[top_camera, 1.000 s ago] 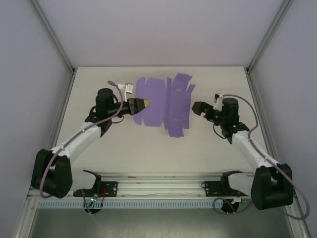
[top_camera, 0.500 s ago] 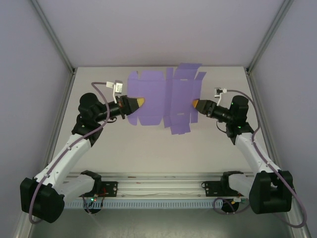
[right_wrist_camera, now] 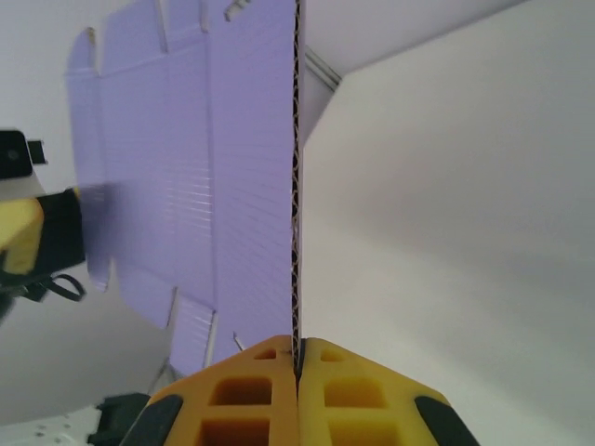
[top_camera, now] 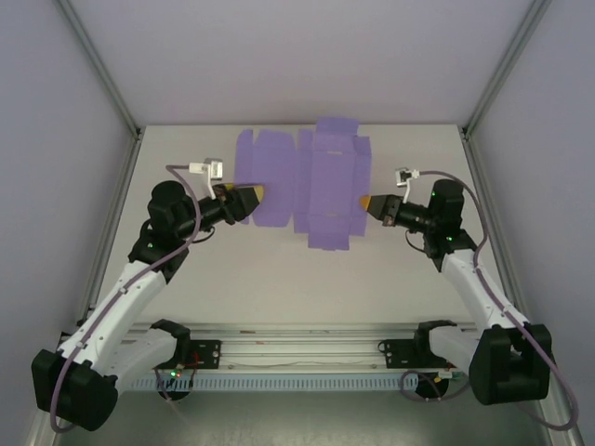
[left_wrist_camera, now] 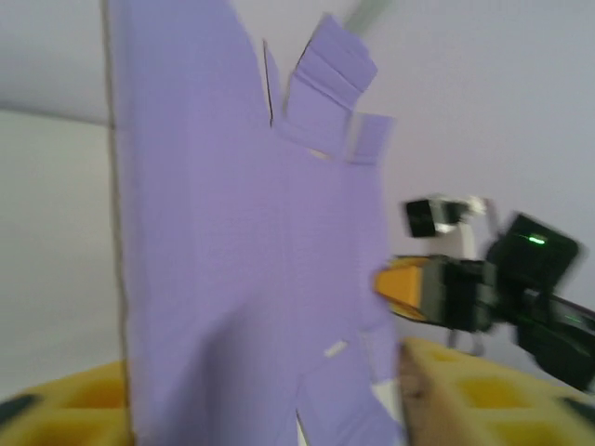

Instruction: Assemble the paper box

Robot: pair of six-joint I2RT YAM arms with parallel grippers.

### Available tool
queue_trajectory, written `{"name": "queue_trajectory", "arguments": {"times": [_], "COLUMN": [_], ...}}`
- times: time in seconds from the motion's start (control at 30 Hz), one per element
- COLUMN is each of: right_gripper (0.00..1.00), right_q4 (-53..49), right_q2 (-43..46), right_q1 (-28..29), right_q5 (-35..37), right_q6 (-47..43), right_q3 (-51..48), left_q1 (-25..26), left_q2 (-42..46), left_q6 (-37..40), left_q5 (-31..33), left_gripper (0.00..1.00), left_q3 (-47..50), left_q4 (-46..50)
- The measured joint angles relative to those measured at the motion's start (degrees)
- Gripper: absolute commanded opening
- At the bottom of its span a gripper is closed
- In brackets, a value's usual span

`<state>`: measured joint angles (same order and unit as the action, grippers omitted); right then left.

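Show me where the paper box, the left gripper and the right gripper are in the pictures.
paper box [top_camera: 316, 186], top external view, middle of the flat blank.
left gripper [top_camera: 257, 192], top external view, yellow fingertips.
right gripper [right_wrist_camera: 297, 348], right wrist view, where the fingers pinch the box edge.

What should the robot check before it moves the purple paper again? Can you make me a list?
1. The right gripper pinches the paper box by its edge: ok.
2. The left gripper grips it too: not ok, its fingers stand apart around the sheet.
3. The paper box is one flat sheet, unfolded: ok.
4. It hangs off the table: cannot tell.
5. The two grippers are apart from each other: ok.
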<state>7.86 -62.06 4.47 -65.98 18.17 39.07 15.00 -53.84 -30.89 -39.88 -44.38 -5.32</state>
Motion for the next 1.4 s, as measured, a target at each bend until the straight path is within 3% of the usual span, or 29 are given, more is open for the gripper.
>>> {"name": "queue_trajectory", "arguments": {"times": [0.23, 0.37, 0.5, 0.63, 0.77, 0.9, 1.1, 1.4], "right_gripper": [0.0, 0.0, 0.0, 0.0, 0.0, 0.0, 0.0, 0.0], "right_q4": [-14.5, -26.3, -35.4, -37.9, -34.9, -25.2, -14.8, -7.0], "right_q2": [-11.6, -20.0, -26.8, -31.4, -33.8, -34.0, -33.9, -32.2], "right_q1": [7.0, 9.7, 14.9, 21.2, 26.2, 30.5, 35.4, 36.5], "right_q5": [7.0, 15.4, 28.4, 40.9, 53.3, 63.8, 72.0, 75.3], "right_q6": [-14.5, -27.5, -41.8, -53.6, -62.2, -69.8, -76.5, -78.9], "right_q3": [5.5, 12.7, 22.7, 29.0, 29.8, 26.3, 21.9, 19.6], "left_q1": [0.0, 0.0, 0.0, 0.0, 0.0, 0.0, 0.0, 1.6], "left_q2": [1.2, 0.2, -2.0, -4.9, -9.6, -15.4, -25.4, -35.8], "left_q6": [2.1, 2.6, 3.5, 4.0, 4.0, 3.8, 2.7, 2.1], "left_q5": [25.0, 30.3, 29.8, 27.2, 23.1, 18.0, 8.0, 3.6], "left_gripper": [1.0, 1.0, 1.0, 1.0, 1.0, 1.0, 0.99, 0.82], "left_q3": [1.7, 1.7, 1.5, -0.2, -4.1, -8.9, -16.1, -23.6], "left_q4": [17.7, 21.9, 22.1, 21.2, 20.0, 18.7, 16.5, 17.3]}}
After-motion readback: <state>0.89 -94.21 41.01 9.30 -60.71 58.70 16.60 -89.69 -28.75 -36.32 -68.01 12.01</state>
